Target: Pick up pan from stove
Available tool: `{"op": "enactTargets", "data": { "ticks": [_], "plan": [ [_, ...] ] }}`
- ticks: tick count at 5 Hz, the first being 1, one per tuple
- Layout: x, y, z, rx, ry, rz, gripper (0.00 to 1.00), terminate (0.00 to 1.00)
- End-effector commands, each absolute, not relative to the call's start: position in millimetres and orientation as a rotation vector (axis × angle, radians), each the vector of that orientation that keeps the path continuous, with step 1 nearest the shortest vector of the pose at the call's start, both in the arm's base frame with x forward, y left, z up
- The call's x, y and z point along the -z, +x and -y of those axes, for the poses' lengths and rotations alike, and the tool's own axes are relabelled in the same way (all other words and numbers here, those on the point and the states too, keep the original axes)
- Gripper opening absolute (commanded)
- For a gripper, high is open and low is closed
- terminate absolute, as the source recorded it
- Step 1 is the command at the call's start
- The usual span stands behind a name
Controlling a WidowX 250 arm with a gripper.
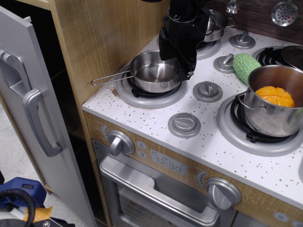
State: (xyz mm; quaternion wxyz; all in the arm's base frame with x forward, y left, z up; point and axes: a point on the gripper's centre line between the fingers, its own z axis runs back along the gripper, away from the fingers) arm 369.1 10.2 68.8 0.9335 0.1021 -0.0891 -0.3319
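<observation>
The pan point(152, 73), a small shiny steel saucepan, sits on the front left burner point(124, 92) of the stove point(156, 120). Its long wire-loop handle point(111, 79) points left, past the stove's edge. My black gripper point(182, 72) comes down from above at the pan's right rim, its tips at or just over the rim. The dark fingers merge with the gripper body, so I cannot tell whether they are open or shut on the rim. The pan looks empty.
A larger steel pot point(272, 118) holding an orange toy point(274, 96) stands on the front right burner. A green toy vegetable point(246, 67) lies behind it. A small steel pot point(217, 23) is at the back. A wooden cabinet wall point(102, 42) rises at left, and a grey door point(33, 118) hangs open.
</observation>
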Motion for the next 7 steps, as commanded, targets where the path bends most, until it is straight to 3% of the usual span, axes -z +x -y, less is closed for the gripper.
{"op": "enactTargets", "data": {
  "ticks": [1,7],
  "plan": [
    [-68.8,369.1,-10.2,0.679,0.209,0.182,1.00,0.00],
    [-44.8,369.8,-25.1,0.571,0.155,0.190,1.00,0.00]
  ]
}}
